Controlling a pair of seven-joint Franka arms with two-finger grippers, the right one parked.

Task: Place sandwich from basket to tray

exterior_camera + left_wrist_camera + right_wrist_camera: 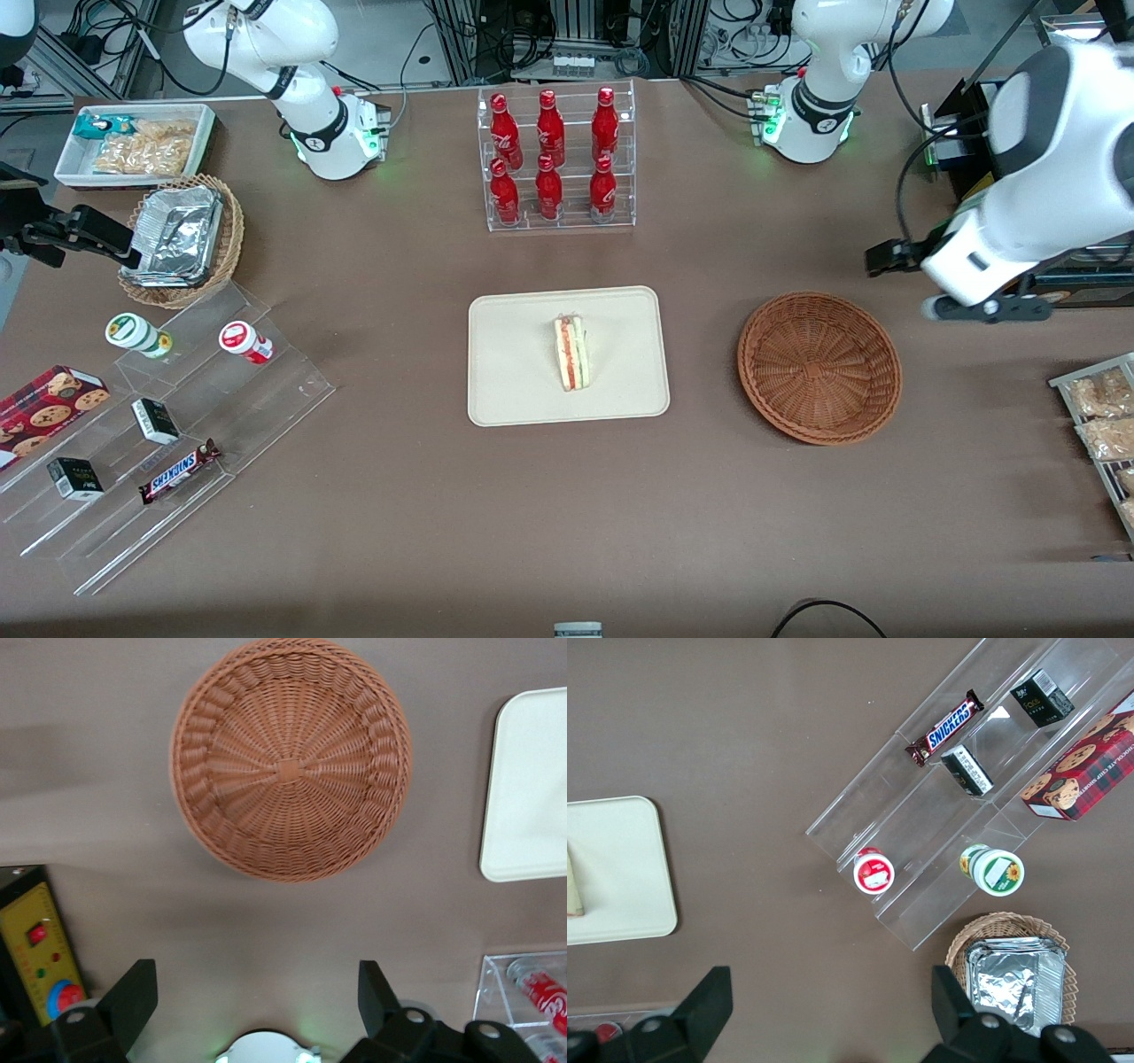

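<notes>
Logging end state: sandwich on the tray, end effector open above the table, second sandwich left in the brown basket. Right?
One error: the brown basket is empty, as the left wrist view shows. The rest holds: the sandwich lies on the tray, and the end effector is open above the table, farther from the front camera than the basket.
</notes>
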